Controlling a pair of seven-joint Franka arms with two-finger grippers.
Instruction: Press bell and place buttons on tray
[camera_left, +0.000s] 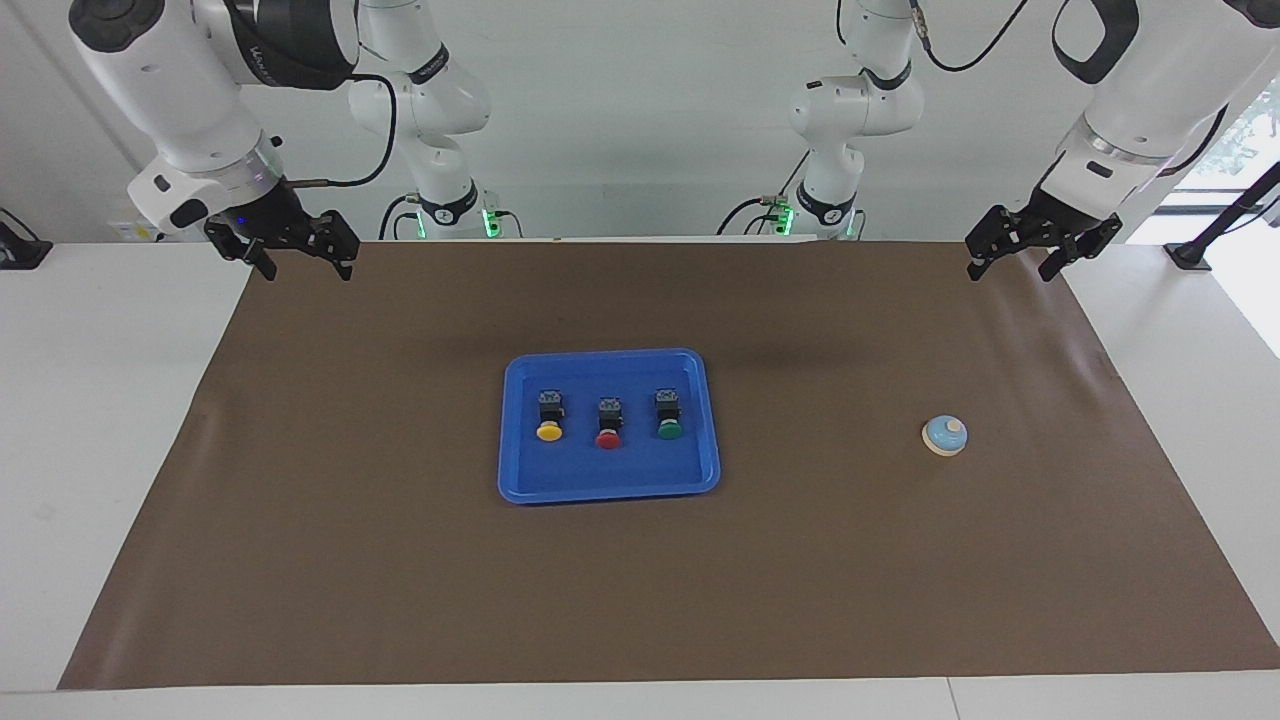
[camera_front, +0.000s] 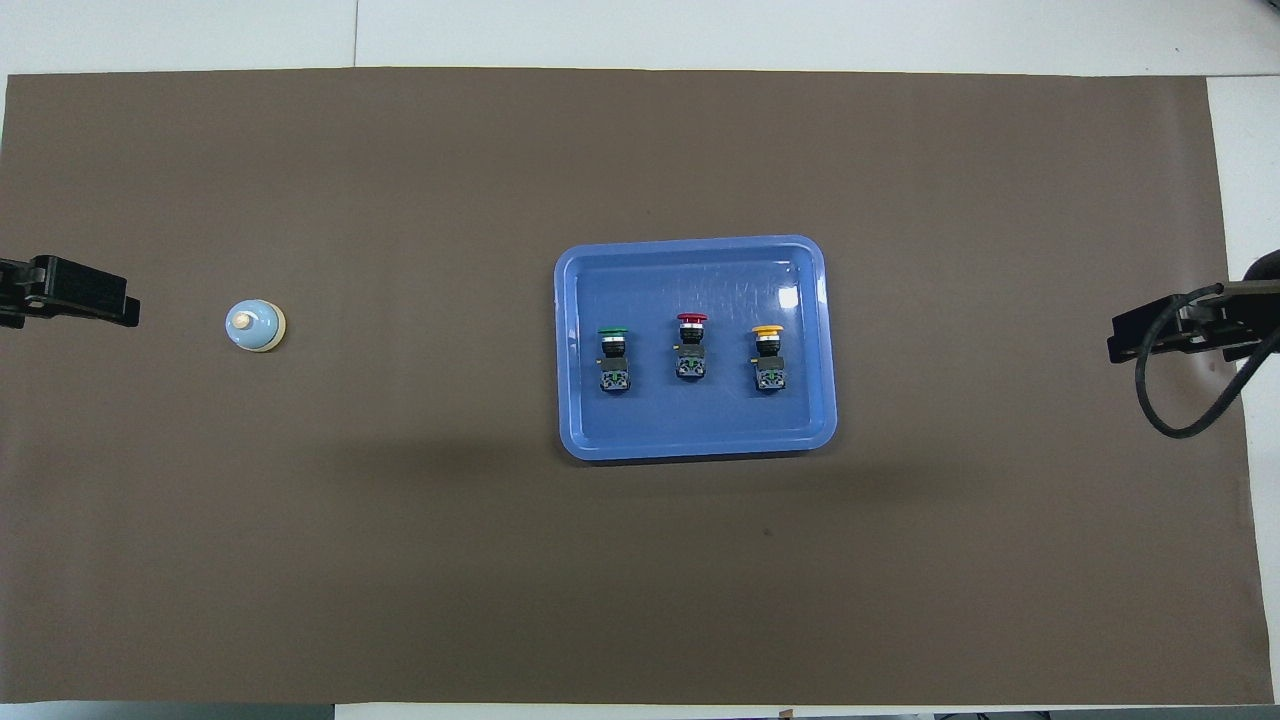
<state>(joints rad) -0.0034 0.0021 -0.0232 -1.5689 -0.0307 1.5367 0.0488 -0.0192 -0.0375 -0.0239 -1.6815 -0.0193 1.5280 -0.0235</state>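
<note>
Nearest the robots, we list two grippers, both raised, both holding nothing.

Right gripper (camera_left: 295, 256): jaws apart, over the mat's edge at the right arm's end of the table. This arm waits.

Left gripper (camera_left: 1030, 255): jaws apart, over the mat's edge at the left arm's end, well apart from the bell.

Brown mat (camera_left: 400, 560): it covers most of the table and everything below rests on it.

Tray (camera_left: 609, 487): bright blue, flat on the mat near the middle of the table, raised rim all round.

Buttons, three, all lying inside the tray in one row, apart from each other and from the rim, caps pointing away from the robots. Yellow button (camera_left: 549, 420) lies toward the right arm's end, red button (camera_left: 609, 427) in the middle, green button (camera_left: 669, 418) toward the left arm's end.

Bell (camera_left: 945, 436): light-blue dome, cream knob, upright on the bare mat toward the left arm's end, about as far from the robots as the row of buttons.

We judge the placing done. We cannot tell whether the bell has been rung. If it has not, the left gripper is the closer one. We would centre a fingertip over the knob and push straight down, since a slanted push could slide the light bell along the mat.
</note>
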